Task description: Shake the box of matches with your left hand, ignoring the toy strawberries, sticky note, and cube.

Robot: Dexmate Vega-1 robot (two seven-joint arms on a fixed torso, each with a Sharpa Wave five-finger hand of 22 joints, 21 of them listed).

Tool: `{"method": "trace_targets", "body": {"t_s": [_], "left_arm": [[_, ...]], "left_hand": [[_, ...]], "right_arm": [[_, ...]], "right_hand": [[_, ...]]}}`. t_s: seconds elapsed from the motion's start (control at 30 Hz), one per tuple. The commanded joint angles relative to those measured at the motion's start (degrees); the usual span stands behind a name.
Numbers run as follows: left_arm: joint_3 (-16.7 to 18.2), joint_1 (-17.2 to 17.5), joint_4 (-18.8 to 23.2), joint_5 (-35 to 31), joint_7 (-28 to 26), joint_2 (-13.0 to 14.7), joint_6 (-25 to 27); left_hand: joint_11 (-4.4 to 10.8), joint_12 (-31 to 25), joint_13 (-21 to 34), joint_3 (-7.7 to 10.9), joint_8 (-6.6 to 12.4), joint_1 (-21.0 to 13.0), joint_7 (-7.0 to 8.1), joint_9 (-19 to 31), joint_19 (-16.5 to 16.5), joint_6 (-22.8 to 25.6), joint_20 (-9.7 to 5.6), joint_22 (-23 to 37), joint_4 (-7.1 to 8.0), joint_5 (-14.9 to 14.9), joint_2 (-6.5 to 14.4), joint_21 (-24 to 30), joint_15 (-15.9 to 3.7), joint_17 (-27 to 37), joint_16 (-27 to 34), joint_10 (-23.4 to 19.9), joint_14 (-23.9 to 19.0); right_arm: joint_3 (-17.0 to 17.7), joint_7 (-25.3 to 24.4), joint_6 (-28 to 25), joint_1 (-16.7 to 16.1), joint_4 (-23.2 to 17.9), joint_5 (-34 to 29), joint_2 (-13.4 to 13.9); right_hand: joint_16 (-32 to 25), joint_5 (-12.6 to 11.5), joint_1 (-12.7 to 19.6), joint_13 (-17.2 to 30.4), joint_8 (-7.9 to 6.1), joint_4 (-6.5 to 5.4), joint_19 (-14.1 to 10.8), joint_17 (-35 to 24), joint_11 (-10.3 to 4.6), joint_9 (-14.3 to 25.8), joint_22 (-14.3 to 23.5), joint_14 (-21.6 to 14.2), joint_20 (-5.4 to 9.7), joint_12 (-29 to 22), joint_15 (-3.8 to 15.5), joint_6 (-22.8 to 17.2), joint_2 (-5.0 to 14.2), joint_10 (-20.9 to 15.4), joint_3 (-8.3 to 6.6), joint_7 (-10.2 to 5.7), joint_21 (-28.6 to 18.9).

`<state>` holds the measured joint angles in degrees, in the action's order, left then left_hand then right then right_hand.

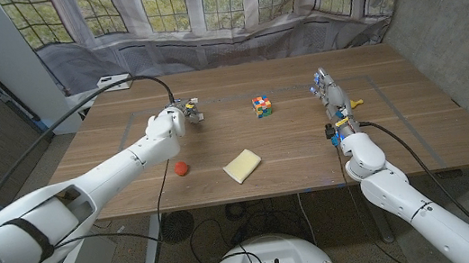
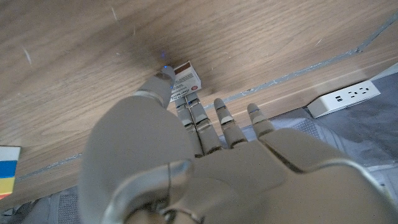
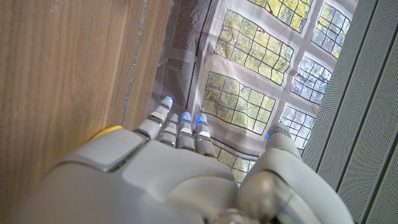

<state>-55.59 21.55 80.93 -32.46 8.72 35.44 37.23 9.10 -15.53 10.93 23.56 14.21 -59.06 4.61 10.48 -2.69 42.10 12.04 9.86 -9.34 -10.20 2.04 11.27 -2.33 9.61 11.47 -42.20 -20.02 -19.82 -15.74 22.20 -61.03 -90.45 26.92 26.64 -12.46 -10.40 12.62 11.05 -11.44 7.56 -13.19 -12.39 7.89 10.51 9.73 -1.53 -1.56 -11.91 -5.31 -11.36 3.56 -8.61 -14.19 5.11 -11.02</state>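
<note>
The box of matches [image 1: 193, 111] is a small white and red box at the table's far left-middle. My left hand [image 1: 168, 123] reaches to it. In the left wrist view the thumb and a finger pinch the box of matches [image 2: 186, 79] at its near end, while the other fingers [image 2: 231, 121] are stretched out beside it. Whether the box is off the wood I cannot tell. My right hand [image 1: 333, 100] is held edge-on above the right side of the table, fingers [image 3: 179, 123] straight and together, holding nothing.
A coloured cube [image 1: 262, 105] stands right of the box, its corner also in the left wrist view [image 2: 7, 168]. A red toy strawberry [image 1: 181, 167] and a yellow sticky note [image 1: 243, 166] lie nearer the front. A small yellow thing [image 1: 356, 103] lies by my right hand.
</note>
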Motion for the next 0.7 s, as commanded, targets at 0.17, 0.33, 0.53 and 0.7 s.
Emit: {"method": "trace_targets", "body": {"t_s": [0.17,0.33,0.53,0.7], "left_arm": [[-0.04,0.54,0.86,1.96,-1.07,0.39,2.18],[0.16,0.30,0.57,2.66,-1.71,0.33,1.70],[-0.13,-0.41,0.44,3.12,-0.98,0.45,1.14],[0.04,-0.52,0.93,3.44,-1.02,0.76,0.85]], "left_hand": [[0.10,-0.34,0.26,-0.51,0.01,-1.58,-0.40,0.15,-1.91,2.98,0.27,0.18,0.01,0.26,0.48,0.51,1.84,0.23,0.97,-2.63,-4.13],[0.19,-0.60,0.36,-0.47,0.20,-2.78,-0.26,0.20,-2.49,5.15,0.35,0.21,-0.22,0.17,0.79,0.47,2.31,0.15,0.87,-4.68,-5.29],[0.07,-0.55,0.41,-0.54,0.01,-3.13,-0.45,0.22,-2.82,5.57,0.34,0.22,-0.11,0.15,1.09,0.46,2.55,0.18,0.92,-5.23,-6.08],[-0.06,-0.39,0.43,-0.63,-0.06,-3.23,-0.63,0.23,-2.95,5.81,0.35,0.22,-0.07,0.15,1.13,0.46,2.83,0.19,0.93,-5.13,-6.48]], "right_arm": [[-0.64,0.30,0.36,0.35,1.06,0.34,-0.76],[-0.59,-0.21,0.26,0.14,0.60,0.05,-0.72],[-0.54,-0.69,0.23,-0.17,0.06,-0.59,-0.45],[-0.33,-0.96,0.05,-0.43,-0.41,-0.48,-0.38]], "right_hand": [[0.00,0.22,0.24,0.15,0.06,0.15,-0.22,-0.15,-0.29,0.25,0.21,-0.63,-0.24,0.03,-0.10,-0.77,-0.05,-0.63,0.17,-0.06,-0.13],[0.00,0.22,0.23,0.16,0.08,0.15,-0.19,-0.16,-0.30,0.25,0.21,-0.67,-0.26,0.05,-0.15,-0.77,-0.06,-0.62,0.19,-0.09,-0.12],[0.01,0.21,0.21,0.16,0.08,0.14,-0.17,-0.16,-0.24,0.25,0.21,-0.65,-0.26,0.06,-0.04,-0.80,-0.07,-0.65,0.22,-0.07,-0.12],[0.01,0.21,0.18,0.17,0.08,0.12,-0.16,-0.18,-0.30,0.26,0.21,-0.65,-0.30,0.08,-0.02,-0.81,-0.06,-0.63,0.24,-0.04,-0.12]]}}
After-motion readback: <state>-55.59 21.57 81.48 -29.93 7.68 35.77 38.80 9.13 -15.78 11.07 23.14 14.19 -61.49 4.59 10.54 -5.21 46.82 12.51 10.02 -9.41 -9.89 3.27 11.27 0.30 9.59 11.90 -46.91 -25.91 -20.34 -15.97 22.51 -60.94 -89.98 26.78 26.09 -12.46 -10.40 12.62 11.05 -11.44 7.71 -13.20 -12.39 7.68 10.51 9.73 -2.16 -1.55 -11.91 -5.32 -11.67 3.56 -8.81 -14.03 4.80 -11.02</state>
